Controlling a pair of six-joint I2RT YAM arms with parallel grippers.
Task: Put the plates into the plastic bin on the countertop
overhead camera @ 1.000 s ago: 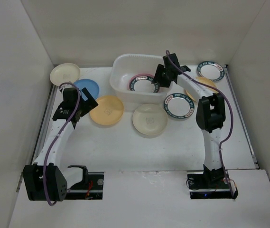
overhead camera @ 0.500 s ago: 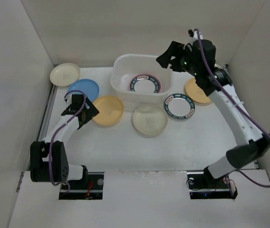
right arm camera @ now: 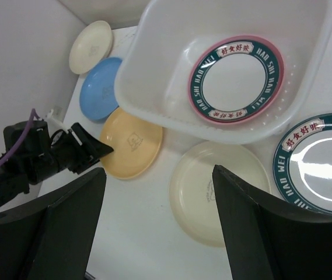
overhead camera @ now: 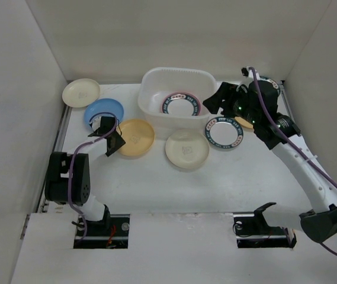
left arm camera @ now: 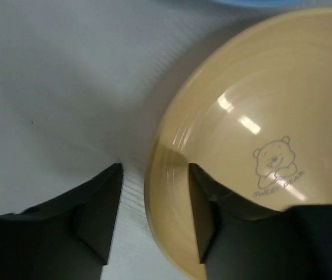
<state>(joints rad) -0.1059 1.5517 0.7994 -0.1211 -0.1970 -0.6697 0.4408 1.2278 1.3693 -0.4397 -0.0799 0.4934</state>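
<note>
A yellow plate (overhead camera: 137,137) (left arm camera: 253,146) lies left of centre on the countertop (overhead camera: 156,177). My left gripper (overhead camera: 111,141) (left arm camera: 154,169) straddles its left rim. One finger rests inside the plate, and a strip of countertop shows between the other finger and the rim. The plastic bin (overhead camera: 150,89) (right arm camera: 148,81) holds one teal-patterned, pink-edged plate (overhead camera: 180,105) (right arm camera: 236,79). My right gripper (overhead camera: 214,105) (right arm camera: 158,169) hangs open and empty in the air right of the bin. Under it lie a cream plate (overhead camera: 186,149) (right arm camera: 212,192) and a teal-rimmed plate (overhead camera: 222,131) (right arm camera: 323,160).
A blue plate (overhead camera: 100,109) and another cream plate (overhead camera: 80,92) lie at the back left, near the left wall. An orange plate (overhead camera: 243,123) peeks out under the right arm. White walls enclose the countertop on three sides.
My left gripper has come down onto the yellow plate's left rim and its jaws have narrowed. The right arm has drawn back from over the bin to its right side.
</note>
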